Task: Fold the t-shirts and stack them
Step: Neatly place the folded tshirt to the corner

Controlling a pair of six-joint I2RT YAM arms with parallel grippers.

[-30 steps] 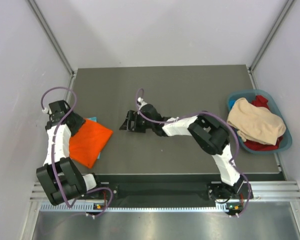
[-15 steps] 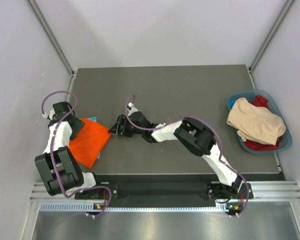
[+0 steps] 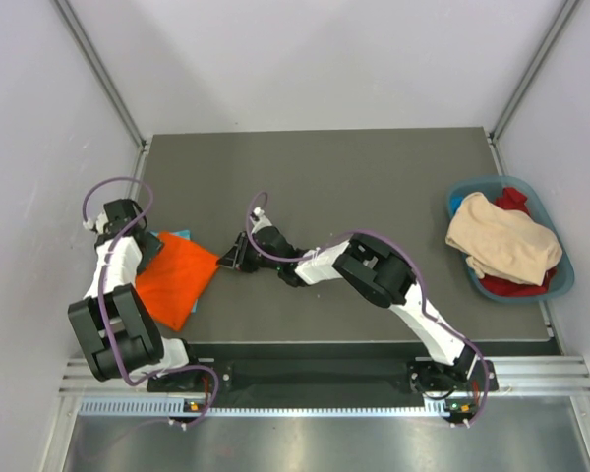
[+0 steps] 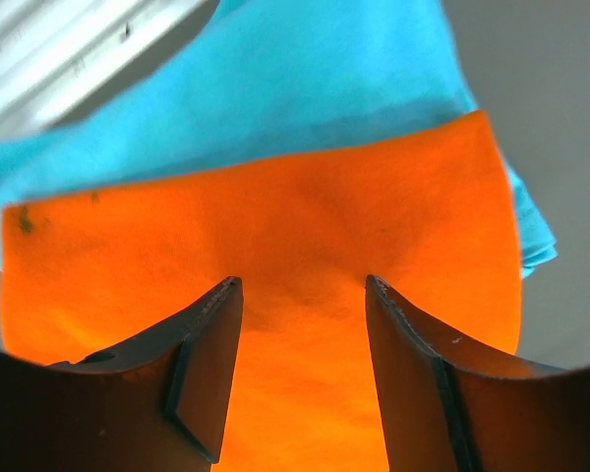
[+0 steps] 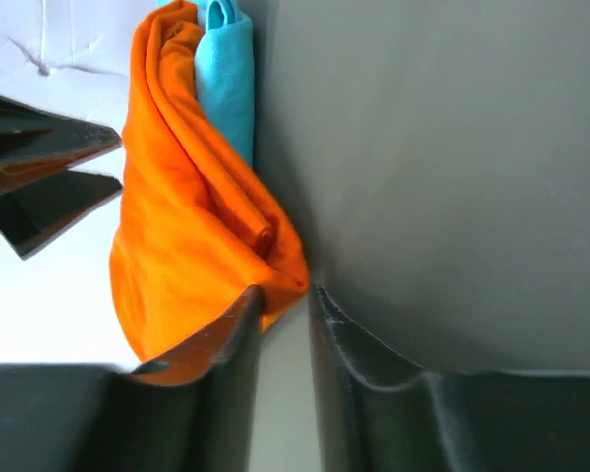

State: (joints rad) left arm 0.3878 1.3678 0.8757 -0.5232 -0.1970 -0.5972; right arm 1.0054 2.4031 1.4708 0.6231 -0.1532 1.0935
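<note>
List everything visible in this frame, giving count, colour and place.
orange t-shirt: one, bright orange, folded, left side of table, lying on the turquoise one
turquoise t-shirt: one, light turquoise, under the orange
basket: one, blue, right table edge
beige cloth: one, beige, on top in basket
red cloth: one, red, beneath the beige
table: one, dark grey
left gripper: open, over orange t-shirt
right gripper: narrowly open, at its corner

Dark grey worktop (image 3: 374,177) fills the centre, pale, evenly lit walls (image 3: 305,59) at nine, twelve and three o'clock, ribbed metal rail (image 3: 531,372) along six o'clock.
</note>
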